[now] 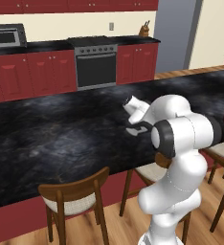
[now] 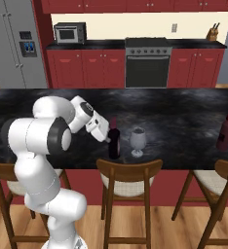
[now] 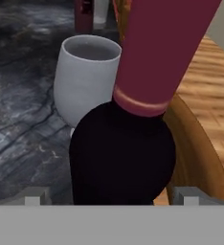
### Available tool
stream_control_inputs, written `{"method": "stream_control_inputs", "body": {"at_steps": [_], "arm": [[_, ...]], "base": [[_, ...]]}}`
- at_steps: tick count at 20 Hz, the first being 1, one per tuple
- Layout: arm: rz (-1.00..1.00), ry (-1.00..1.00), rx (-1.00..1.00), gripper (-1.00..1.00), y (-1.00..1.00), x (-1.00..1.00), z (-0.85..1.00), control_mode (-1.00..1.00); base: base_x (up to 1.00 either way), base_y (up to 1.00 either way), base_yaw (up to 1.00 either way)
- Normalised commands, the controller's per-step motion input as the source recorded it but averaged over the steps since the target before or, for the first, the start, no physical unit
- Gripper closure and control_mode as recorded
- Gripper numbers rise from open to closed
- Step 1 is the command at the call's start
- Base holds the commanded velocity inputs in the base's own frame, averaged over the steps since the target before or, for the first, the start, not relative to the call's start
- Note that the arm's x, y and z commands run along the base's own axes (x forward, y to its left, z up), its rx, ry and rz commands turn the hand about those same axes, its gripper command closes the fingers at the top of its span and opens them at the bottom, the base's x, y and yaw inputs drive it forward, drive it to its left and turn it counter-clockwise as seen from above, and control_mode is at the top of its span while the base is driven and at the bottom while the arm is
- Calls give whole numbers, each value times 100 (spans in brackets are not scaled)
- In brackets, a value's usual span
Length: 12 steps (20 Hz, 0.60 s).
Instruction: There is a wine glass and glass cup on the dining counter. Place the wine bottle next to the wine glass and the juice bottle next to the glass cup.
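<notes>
The wine bottle (image 2: 114, 143) stands upright on the dining counter (image 2: 184, 116), near its front edge and just to the left of the wine glass (image 2: 138, 140) in the right base view — the 2 are close side by side, with a narrow gap between them. In the hand view the bottle's dark shoulder and pinkish-red neck (image 3: 133, 119) fill the foreground, with the pale bowl of the wine glass (image 3: 85, 79) right behind it. The gripper (image 2: 107, 137) sits at the bottle's neck, its 2 finger tips showing on either side of the bottle's body at the bottom of the hand view; whether they press on the bottle or stand just clear of it, I cannot tell. The juice bottle (image 2: 226, 132) stands well apart, far along the counter to the right — also upright, near the front edge. Wooden chairs with pale seats (image 2: 129, 182) line the counter's front. Behind, across the room, are red cabinets, a black oven (image 2: 146, 65), a microwave (image 2: 69, 32) and a grey refrigerator (image 2: 18, 46).
</notes>
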Motion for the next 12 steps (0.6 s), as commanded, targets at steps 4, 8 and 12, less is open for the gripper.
{"method": "stream_control_inputs", "body": {"at_steps": [4,8,12], "arm": [[0,0,0,-100,16,0,-3,-100],[0,0,0,-100,16,0,0,-100],[1,0,0,-100,17,-2,1,-100]], "base": [[0,0,0],[0,0,0],[0,0,0]]}}
